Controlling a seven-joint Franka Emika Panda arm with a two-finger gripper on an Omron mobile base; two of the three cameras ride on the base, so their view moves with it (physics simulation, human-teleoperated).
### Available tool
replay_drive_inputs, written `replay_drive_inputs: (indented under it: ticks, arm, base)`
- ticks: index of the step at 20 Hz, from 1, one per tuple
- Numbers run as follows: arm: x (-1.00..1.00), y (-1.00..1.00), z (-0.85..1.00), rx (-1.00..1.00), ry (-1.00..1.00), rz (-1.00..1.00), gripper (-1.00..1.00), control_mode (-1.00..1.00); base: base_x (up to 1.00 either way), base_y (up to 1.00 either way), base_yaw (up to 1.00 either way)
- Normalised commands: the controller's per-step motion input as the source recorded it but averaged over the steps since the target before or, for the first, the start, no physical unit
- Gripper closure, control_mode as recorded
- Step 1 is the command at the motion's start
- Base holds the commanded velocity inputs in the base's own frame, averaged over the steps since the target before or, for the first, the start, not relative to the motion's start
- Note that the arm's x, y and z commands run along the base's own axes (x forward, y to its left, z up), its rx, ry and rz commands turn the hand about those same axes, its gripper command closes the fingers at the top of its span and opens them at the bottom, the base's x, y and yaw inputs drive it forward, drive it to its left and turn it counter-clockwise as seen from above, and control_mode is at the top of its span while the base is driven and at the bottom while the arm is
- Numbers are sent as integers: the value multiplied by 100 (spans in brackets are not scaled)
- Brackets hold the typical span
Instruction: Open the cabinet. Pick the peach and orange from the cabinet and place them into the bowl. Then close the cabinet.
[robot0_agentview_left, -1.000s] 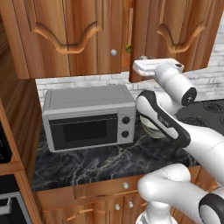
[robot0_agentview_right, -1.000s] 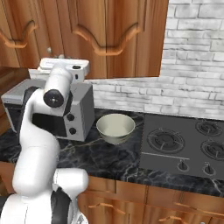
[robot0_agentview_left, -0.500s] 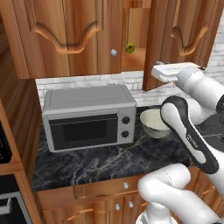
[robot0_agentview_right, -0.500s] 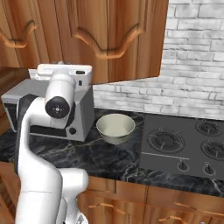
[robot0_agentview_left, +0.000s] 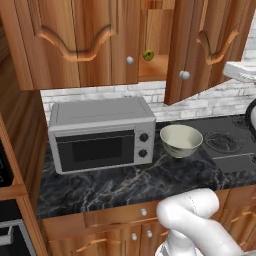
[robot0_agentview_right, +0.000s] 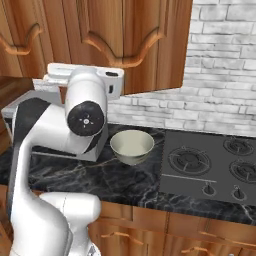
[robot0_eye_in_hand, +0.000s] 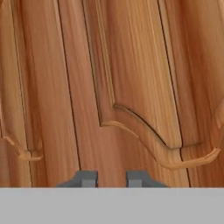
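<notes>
Even, soft rendered light, faint shadows, slightly coarse detail.

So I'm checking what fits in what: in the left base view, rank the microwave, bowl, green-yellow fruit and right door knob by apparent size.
1. Microwave, by far the largest.
2. Bowl.
3. Green-yellow fruit and right door knob look about alike; the fruit sits deeper in the cabinet, so I won't rank them.

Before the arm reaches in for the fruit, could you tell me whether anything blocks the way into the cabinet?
Partly. The cabinet's right door is swung only partway open, leaving a narrow gap; a small green-yellow fruit sits toward the shelf's back. Peach and orange cannot be made out.
</notes>
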Motion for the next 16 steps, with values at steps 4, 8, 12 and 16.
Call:
replay_drive_inputs:
  ticks: [4, 8, 12, 16]
  arm:
    - [-100, 93, -13, -16, 0, 0, -100, -100]
    - [-63, 100, -6, -28, -9, -12, -100, -100]
    - [-15, 100, 0, -29, -15, -28, -100, -100]
    - [10, 100, 0, -31, -3, -38, -100, -100]
  base:
    - [0, 0, 0]
    - [0, 0, 0]
    - [0, 0, 0]
    - [0, 0, 0]
